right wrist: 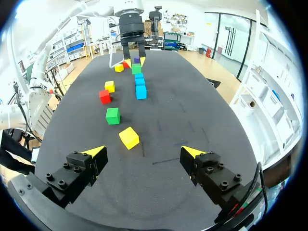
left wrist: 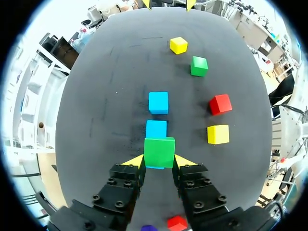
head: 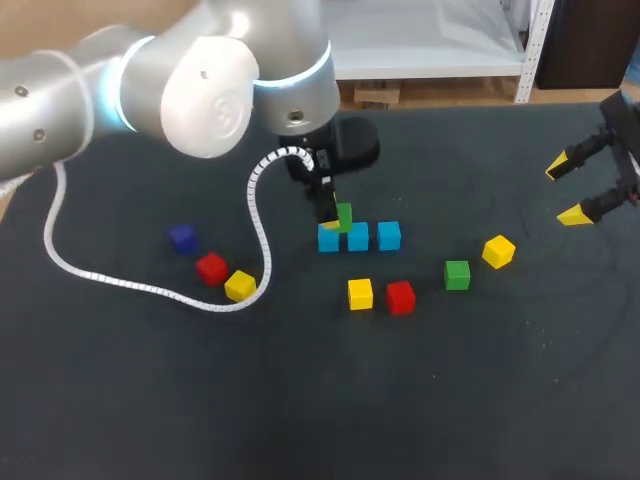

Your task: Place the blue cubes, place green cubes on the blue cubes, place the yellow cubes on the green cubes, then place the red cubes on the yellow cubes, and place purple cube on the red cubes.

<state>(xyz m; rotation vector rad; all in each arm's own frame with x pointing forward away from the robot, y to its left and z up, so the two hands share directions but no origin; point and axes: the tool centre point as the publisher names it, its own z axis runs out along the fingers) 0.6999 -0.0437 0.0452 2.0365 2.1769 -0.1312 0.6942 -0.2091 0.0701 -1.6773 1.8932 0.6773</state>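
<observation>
Left gripper clamps green cube over the row's nine-o'clock blue cube; right gripper gapes wide, two o'clock, near the table edge.

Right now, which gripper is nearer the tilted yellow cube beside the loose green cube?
Right. The right gripper hangs open just short of the yellow cube; the left gripper is far beyond it, shut on a green cube over the blue row.
</observation>
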